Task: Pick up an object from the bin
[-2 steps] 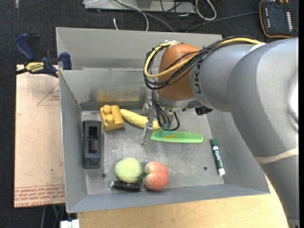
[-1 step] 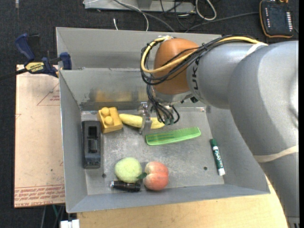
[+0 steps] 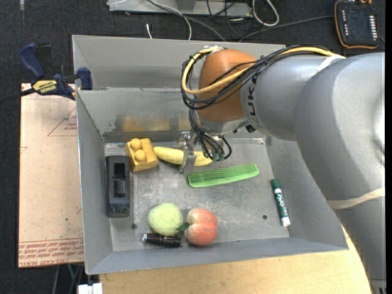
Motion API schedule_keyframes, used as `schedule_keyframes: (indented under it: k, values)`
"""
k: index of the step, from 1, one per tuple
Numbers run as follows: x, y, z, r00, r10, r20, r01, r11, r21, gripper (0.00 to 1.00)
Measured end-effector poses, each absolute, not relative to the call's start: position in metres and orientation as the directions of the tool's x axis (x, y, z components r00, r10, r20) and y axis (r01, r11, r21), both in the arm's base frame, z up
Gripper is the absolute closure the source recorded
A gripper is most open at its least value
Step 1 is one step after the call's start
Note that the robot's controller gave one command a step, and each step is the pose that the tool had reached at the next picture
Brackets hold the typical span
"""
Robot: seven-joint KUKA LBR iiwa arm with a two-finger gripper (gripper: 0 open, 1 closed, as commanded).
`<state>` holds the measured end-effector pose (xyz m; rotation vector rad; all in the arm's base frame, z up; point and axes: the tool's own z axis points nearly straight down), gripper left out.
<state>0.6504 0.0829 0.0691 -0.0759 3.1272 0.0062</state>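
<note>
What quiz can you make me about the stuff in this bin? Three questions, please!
1. True or false: the green comb lies to the right of the yellow toy brick.
2. Which thing is the gripper over? A. the banana B. the marker C. the black box
3. Fill the gap: the round thing beside the red fruit is pale ___.

Key: 1 true; 2 A; 3 green.
</note>
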Motion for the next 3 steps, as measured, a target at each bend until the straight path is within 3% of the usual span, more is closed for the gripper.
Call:
schedule_keyframes:
  k: [1,2,3]
  values:
    - [0.648,0.082,0.107,-0.999,-0.048,-0.007,-0.048,0.999,0.002,1.00]
    - [0.651,0.083,0.142,-0.999,-0.048,-0.016,-0.049,0.999,0.004,1.00]
    - [0.651,0.083,0.151,-0.999,-0.048,-0.018,-0.048,0.999,0.005,1.00]
